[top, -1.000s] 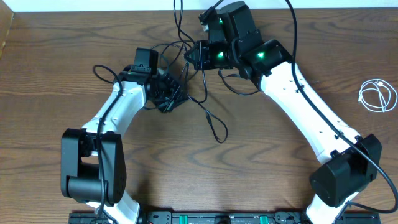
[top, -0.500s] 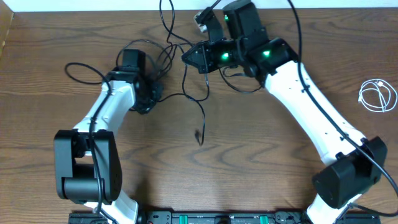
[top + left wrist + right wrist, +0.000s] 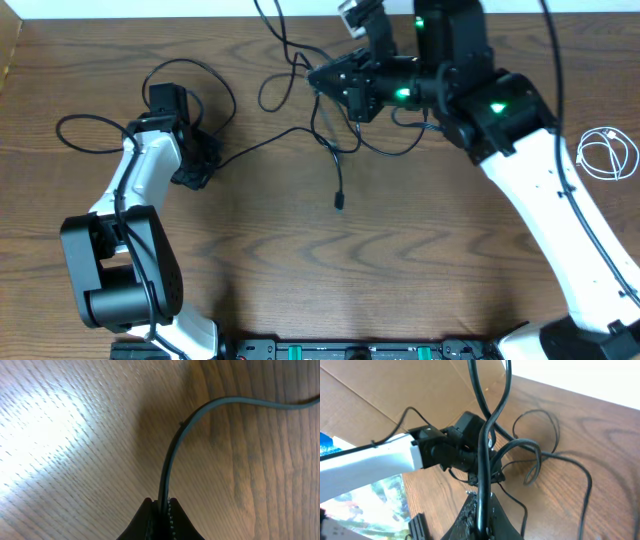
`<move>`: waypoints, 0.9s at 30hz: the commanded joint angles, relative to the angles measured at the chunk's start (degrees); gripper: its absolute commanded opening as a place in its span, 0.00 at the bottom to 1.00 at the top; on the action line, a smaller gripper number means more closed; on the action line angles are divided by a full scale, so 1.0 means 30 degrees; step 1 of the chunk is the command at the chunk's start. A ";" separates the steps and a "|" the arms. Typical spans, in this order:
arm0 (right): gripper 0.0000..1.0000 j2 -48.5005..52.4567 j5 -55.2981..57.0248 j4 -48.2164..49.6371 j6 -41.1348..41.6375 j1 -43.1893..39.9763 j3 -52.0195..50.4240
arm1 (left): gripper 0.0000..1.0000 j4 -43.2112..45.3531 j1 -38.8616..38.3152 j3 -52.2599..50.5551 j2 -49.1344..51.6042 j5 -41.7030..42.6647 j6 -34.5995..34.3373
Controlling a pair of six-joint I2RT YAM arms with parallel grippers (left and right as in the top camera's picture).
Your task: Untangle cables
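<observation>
black cables (image 3: 480, 470): loose tangle at the far middle of the table (image 3: 420, 260); one strand runs across from left gripper to right gripper, and a plug end (image 3: 340, 203) hangs loose below the tangle
white cable (image 3: 607, 153): coiled by itself near the right edge, well apart from the tangle
left gripper (image 3: 162, 506): fingers pinched tight on one black strand, which leaves the tips and bends right over the wood
right gripper (image 3: 481, 510): clamped on a black strand that runs up out of frame
overhead only: white cable, plug end, both arms in part, green lights (image 3: 403, 95) on the right arm
left wrist only: close wood grain, bright glare patch, single strand
right wrist only: left arm's white link (image 3: 370, 460) behind the loops, brown cardboard panel (image 3: 420, 390)
writing: printed sheet (image 3: 370, 505) at lower left of right wrist view, too blurred to read
</observation>
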 commanded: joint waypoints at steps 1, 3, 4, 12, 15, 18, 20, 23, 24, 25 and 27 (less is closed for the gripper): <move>0.01 -0.1071 -0.0044 -0.0029 -0.0743 -0.0568 0.0561 | 0.08 -0.0160 0.0277 -0.0109 0.0182 -0.0743 -0.0204; 0.01 -0.1486 -0.0044 -0.0117 -0.1180 -0.0801 0.0561 | 0.07 -0.0219 0.0342 -0.0131 0.0189 -0.1086 -0.0357; 0.01 -0.1661 -0.0044 -0.0175 -0.1290 -0.0925 0.0561 | 0.07 -0.0313 0.0357 -0.0138 0.0189 -0.1275 -0.0634; 0.01 -0.2637 -0.0131 -0.1479 -0.1384 -0.2448 0.0561 | 0.08 -0.0765 0.0379 -0.0153 0.0189 -0.2936 -0.1690; 0.01 -0.3031 -0.0124 -0.2433 -0.1392 -0.3140 0.0561 | 0.08 -0.0838 0.0379 -0.0153 0.0197 -0.3242 -0.1770; 0.01 -0.3330 -0.0131 -0.3024 -0.1464 -0.3585 0.0561 | 0.08 -0.0838 0.0379 -0.0153 0.0211 -0.3249 -0.1770; 0.01 -0.3519 -0.0204 -0.3344 -0.1632 -0.3781 0.0561 | 0.08 -0.0831 0.0379 -0.0153 0.0240 -0.3257 -0.1770; 0.01 -0.3861 -0.0342 -0.3672 -0.2011 -0.3920 0.0561 | 0.08 -0.0831 0.0379 -0.0153 0.0306 -0.3563 -0.1785; 0.01 -0.4007 -0.0525 -0.3759 -0.2208 -0.3942 0.0561 | 0.08 -0.0845 0.0379 -0.0153 0.0321 -0.3810 -0.1909; 0.01 -0.4167 -0.0794 -0.3891 -0.2543 -0.3942 0.0561 | 0.08 -0.0845 0.0379 -0.0153 0.0321 -0.4036 -0.1909; 0.01 -0.4415 -0.0816 -0.4131 -0.2776 -0.3942 0.0561 | 0.08 -0.0845 0.0379 -0.0153 0.0321 -0.4095 -0.1909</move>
